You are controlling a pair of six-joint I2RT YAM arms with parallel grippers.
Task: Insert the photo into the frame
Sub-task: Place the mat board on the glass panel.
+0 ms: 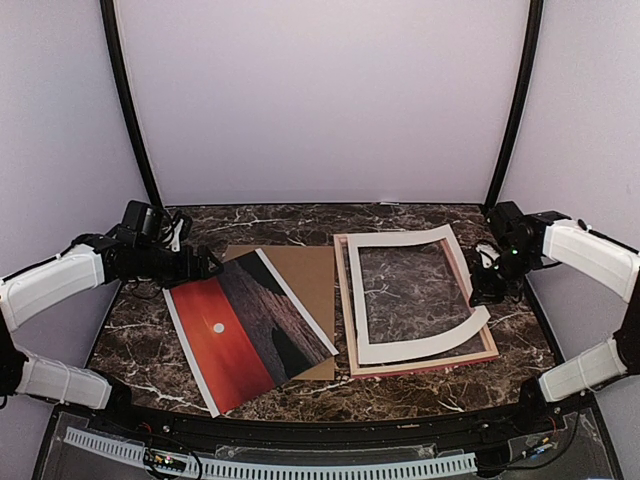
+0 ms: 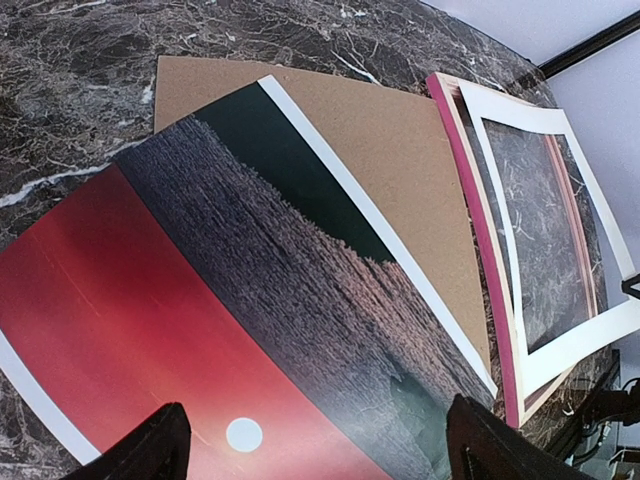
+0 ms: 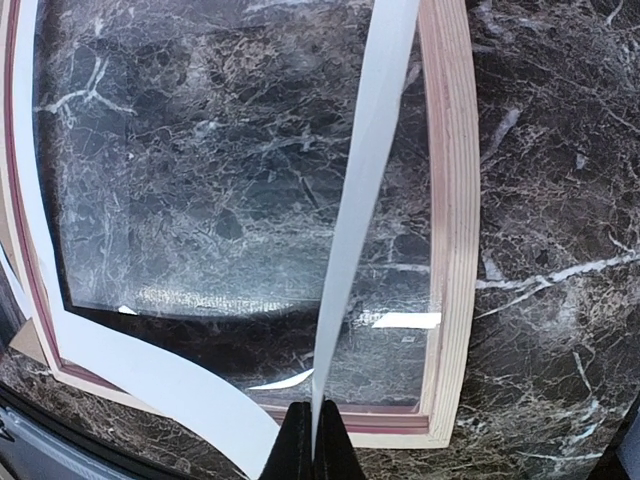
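My right end effector (image 3: 318,445) is pinched closed on the right-hand strip of the white mat (image 1: 400,240). The mat bows up off the frame (image 1: 425,367), which lies on the right half of the surface (image 1: 140,330). My left end effector (image 1: 200,266) hovers wide open at the far left edge of the photo (image 1: 245,335), gripping nothing. The photo lies face up on the left, partly over the brown backing board (image 1: 305,275), with one corner just beside the frame's left rail. I see several risks from here. The thin mat could crease or slip out of so narrow a pinch, or drag the frame askew as I lift. The print lies flat, so my fingers may skate across it, catch the board along with it, or kink its border if I pinch hard.
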